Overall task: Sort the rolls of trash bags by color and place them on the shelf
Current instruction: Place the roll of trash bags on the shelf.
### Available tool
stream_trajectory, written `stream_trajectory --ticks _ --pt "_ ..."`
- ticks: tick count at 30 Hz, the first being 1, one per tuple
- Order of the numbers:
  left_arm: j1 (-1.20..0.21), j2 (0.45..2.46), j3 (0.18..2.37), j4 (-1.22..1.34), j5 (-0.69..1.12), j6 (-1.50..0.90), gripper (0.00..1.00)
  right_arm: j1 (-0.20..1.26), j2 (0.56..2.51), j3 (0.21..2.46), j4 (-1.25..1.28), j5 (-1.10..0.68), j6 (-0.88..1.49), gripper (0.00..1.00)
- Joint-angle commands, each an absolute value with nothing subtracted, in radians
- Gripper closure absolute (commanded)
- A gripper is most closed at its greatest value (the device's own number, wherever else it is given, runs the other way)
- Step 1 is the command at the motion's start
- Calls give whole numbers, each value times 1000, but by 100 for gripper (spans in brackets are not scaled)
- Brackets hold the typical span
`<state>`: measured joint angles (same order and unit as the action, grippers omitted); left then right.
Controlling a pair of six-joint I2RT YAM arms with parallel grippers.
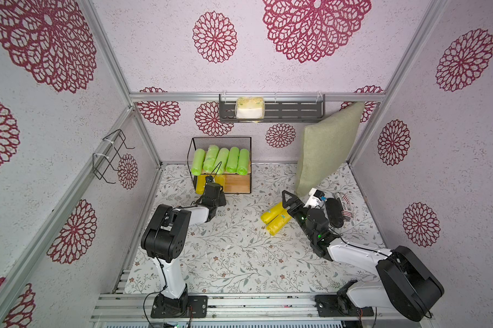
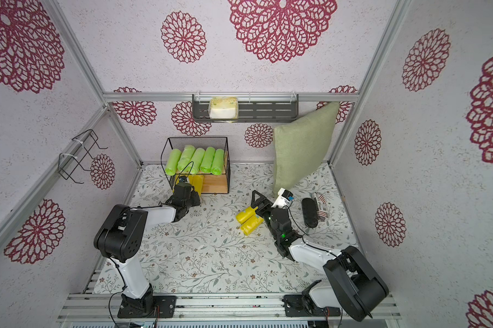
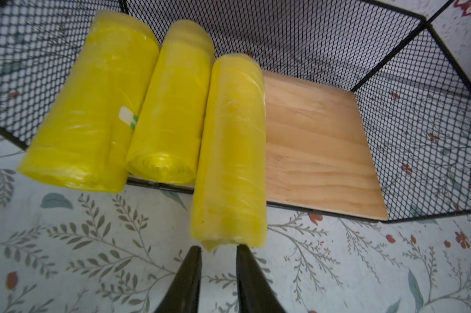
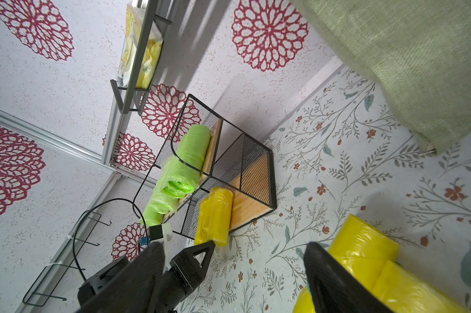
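Evidently mid-placement: the left pincer (image 3: 219,248), slightly apart and empty, sits at the near end of a yellow roll (image 3: 231,151) overhanging the lower board (image 3: 318,141) of the shelf (image 1: 221,139); it likely needs nudging inward. The right pincer (image 4: 260,245), wide apart, hovers over two yellow rolls (image 1: 275,217) on the surface.

Only "Place" reads, on the striped packet (image 2: 321,208) by the cushion.
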<state>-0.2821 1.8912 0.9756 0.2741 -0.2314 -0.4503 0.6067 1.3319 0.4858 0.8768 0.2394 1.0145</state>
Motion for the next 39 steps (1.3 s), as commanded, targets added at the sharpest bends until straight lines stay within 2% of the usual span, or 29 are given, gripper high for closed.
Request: stream_trajectory --ticks 1,11,13,18,27,33,39 --pt "-276 1905 995 324 -257 -463 70 604 1327 486 906 242 1020 15" --pt "-278 1796 885 338 -197 -525 58 604 1338 485 912 241 1019 15" --pt "-278 1779 855 359 -185 -542 61 604 1342 486 916 239 1019 15" --pt "-274 1823 847 433 -169 -565 76 604 1359 489 927 229 1020 15" --pt "-256 1942 917 530 -177 -617 82 604 1365 503 809 214 991 15" --pt "-238 2014 957 522 -131 -668 80 604 1384 477 803 190 1007 15" --pt "-235 2007 938 553 -123 -699 70 604 1414 478 810 170 1011 15"
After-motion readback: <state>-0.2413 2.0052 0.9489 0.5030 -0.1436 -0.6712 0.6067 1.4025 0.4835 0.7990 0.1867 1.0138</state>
